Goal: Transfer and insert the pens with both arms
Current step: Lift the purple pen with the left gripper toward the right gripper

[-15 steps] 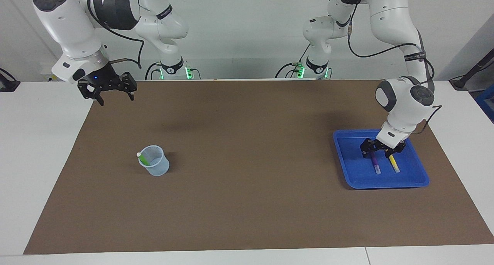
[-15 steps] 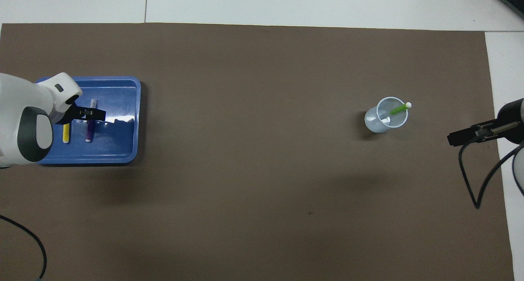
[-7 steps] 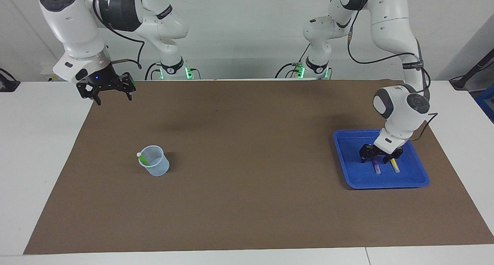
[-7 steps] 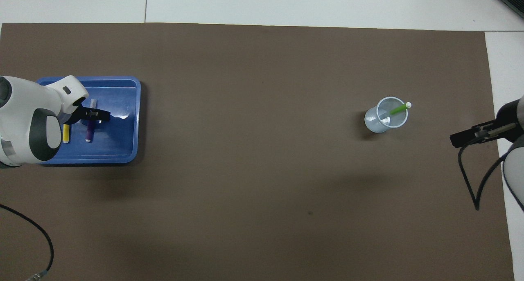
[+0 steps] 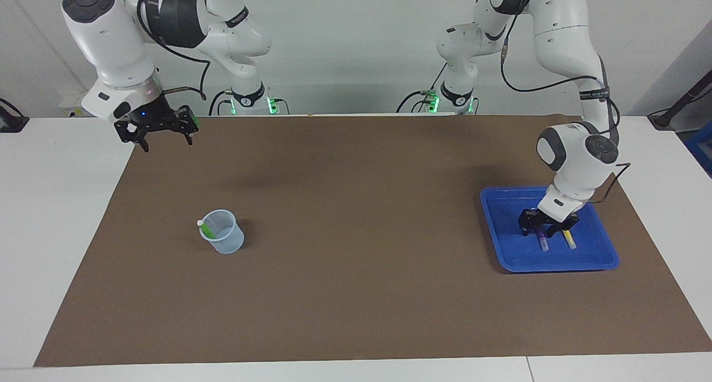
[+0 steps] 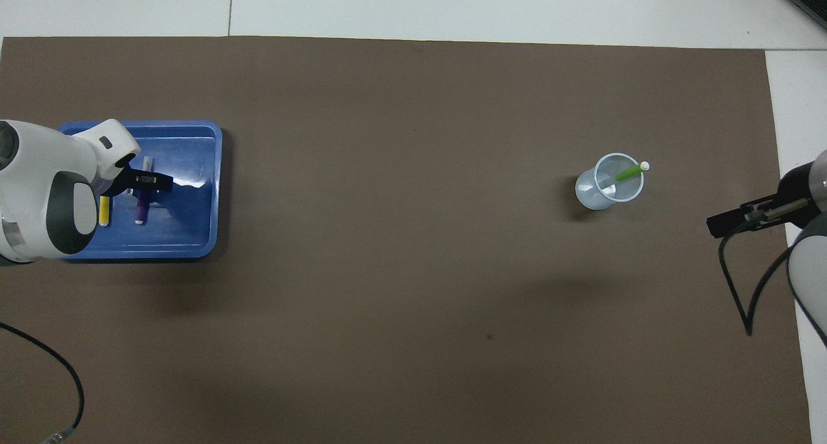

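Pens first: purple pen (image 5: 540, 240) and yellow pen (image 5: 568, 239) lay side by side in the blue tray (image 5: 503, 248) at the left arm's end of the table, both flat, whitish cap ends pointing away from the robots. Green pen (image 5: 206, 228) stood tilted in the clear cup (image 5: 227, 241), toward the right arm's end, its white tip poking over the rim. Left gripper (image 5: 540, 229) was down in the tray right over the purple pen, fingers astride its upper part; whether they were already clamped on it or just around it couldn't be told, the pen looked flat on the tray floor. In the overhead view the left gripper (image 6: 143, 184) crossed the purple pen (image 6: 141, 210) near its cap end, with the yellow pen (image 6: 104, 211) just beside it and partly under the wrist. Right gripper (image 5: 164, 134) hung in the air over the mat's edge at the right arm's end, well apart from the cup, fingers spread apart, nothing between them; that arm waited. Overhead showed the right gripper (image 6: 730, 219) only edge-on, by the mat's edge. Brown mat (image 5: 356, 259) covered most of the white table (image 5: 50, 215); tray and cup both sat on it, well apart from each other.
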